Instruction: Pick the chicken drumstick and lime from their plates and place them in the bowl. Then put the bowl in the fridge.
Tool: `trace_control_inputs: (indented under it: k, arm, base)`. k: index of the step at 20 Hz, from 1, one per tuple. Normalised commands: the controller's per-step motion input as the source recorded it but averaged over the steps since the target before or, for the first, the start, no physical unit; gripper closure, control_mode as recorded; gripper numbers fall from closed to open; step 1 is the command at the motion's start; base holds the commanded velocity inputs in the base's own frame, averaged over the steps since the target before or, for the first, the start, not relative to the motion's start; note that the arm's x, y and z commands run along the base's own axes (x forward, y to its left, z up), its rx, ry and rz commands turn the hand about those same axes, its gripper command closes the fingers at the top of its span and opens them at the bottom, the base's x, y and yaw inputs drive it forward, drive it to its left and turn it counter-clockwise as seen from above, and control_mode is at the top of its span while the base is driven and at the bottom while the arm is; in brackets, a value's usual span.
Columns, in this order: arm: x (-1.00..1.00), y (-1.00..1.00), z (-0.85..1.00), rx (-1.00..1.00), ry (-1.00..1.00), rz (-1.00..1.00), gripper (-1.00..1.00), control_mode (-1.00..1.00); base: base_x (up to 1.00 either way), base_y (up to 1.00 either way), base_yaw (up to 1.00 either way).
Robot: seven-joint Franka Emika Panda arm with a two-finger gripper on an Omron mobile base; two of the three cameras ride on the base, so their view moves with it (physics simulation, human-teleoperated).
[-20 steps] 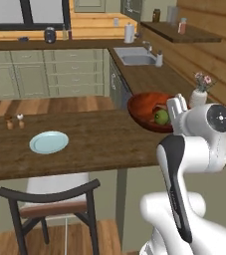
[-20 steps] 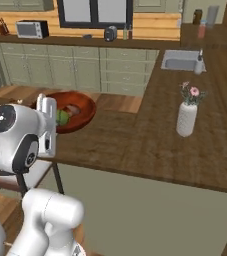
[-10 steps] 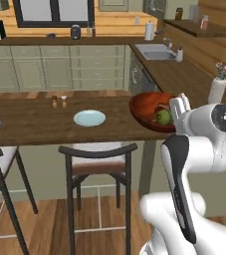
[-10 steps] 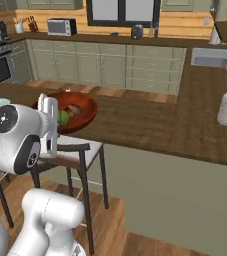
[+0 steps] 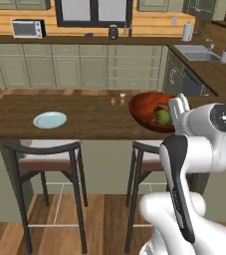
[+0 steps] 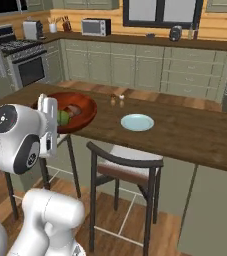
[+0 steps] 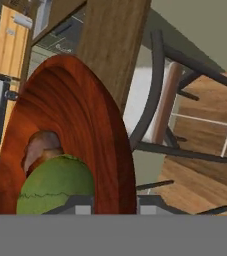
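While the gripper (image 5: pixel 180 107) clamps shut on the rim of the bowl (image 5: pixel 152 111), the lime (image 5: pixel 163 117) and chicken drumstick (image 7: pixel 39 145) ride inside, the load hanging at the counter (image 5: pixel 89 119) edge. Any tilt could roll the lime out. Below the bowl stand stools (image 5: pixel 47 152); open floor lies beyond them.

The lime (image 7: pixel 55 182) hides most of the chicken drumstick (image 7: pixel 39 145).
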Motion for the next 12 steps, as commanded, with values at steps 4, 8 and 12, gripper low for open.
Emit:
trace_control_inputs:
  k: [4,8,12]
  arm:
    - [0.00,0.00,0.00,0.00,0.00,0.00,1.00,1.00]
    - [0.00,0.00,0.00,0.00,0.00,0.00,1.00,1.00]
    - [0.00,0.00,0.00,0.00,0.00,0.00,1.00,1.00]
  base:
    - [0.36,1.00,0.06]
    - [0.53,1.00,0.00]
    - [0.62,1.00,0.00]
